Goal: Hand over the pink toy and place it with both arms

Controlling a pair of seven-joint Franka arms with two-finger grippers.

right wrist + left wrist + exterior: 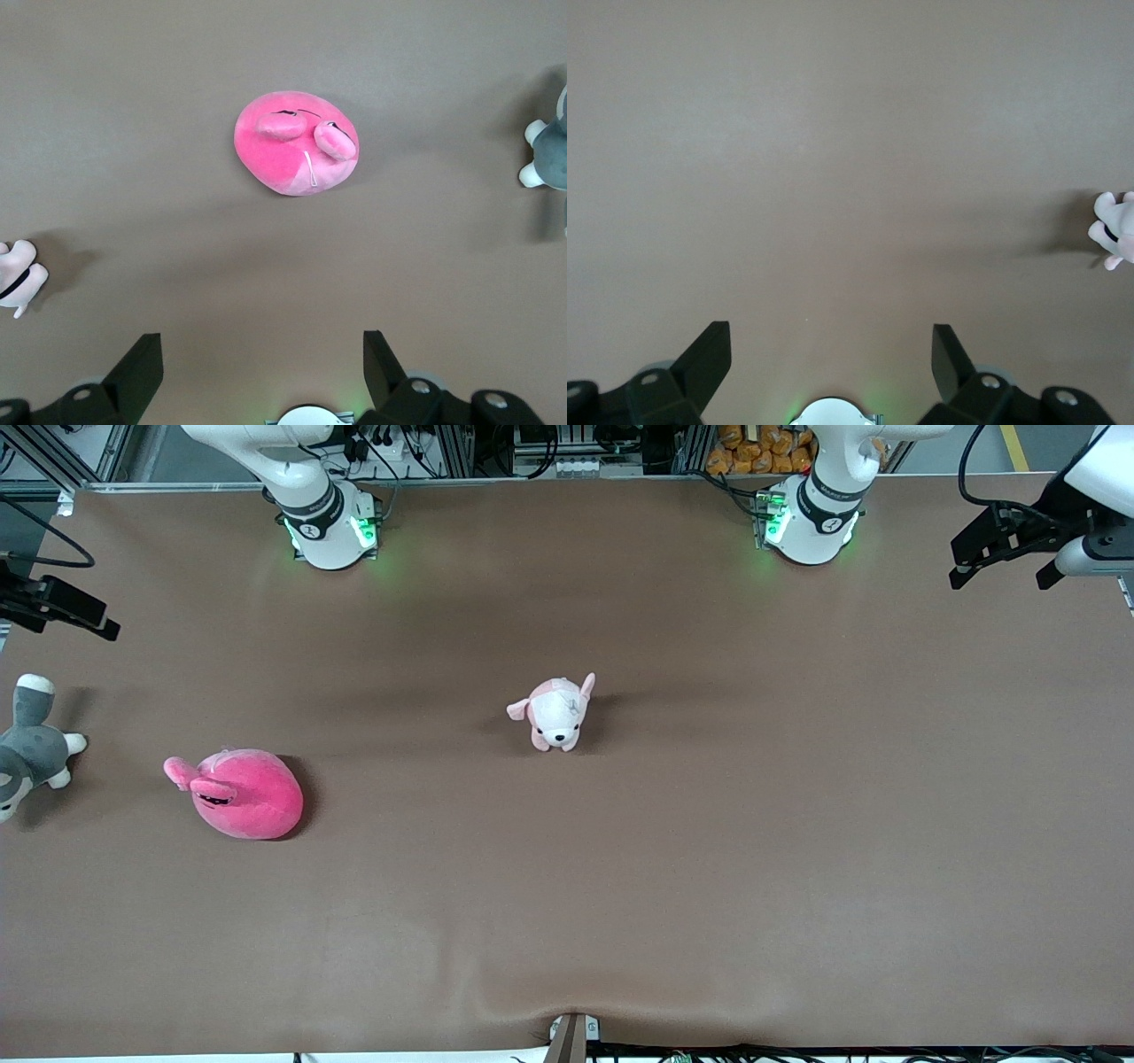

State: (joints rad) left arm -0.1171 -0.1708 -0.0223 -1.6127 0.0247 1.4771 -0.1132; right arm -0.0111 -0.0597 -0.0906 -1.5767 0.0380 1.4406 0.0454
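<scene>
1. The pink toy (239,793) lies on the table (620,886) toward the right arm's end, its ears pointing toward that edge — nothing touches it. Lying there, it suits the right arm to take it, and just as well a spot where an arm would set it down; I cannot say which.
2. A small pale dog (556,713) stands near the table's middle, well apart from the pink toy and farther from the front camera. A grey plush (31,748) lies at the table's edge, close to the pink toy.
3. The right gripper (257,359) hangs high over the right arm's end, its fingers spread wide with nothing between them — its wrist view looks straight down on the pink toy.
4. The left gripper (831,354) hangs high over the left arm's end, also spread wide and holding nothing; its wrist view shows bare table and only the dog's edge.
</scene>
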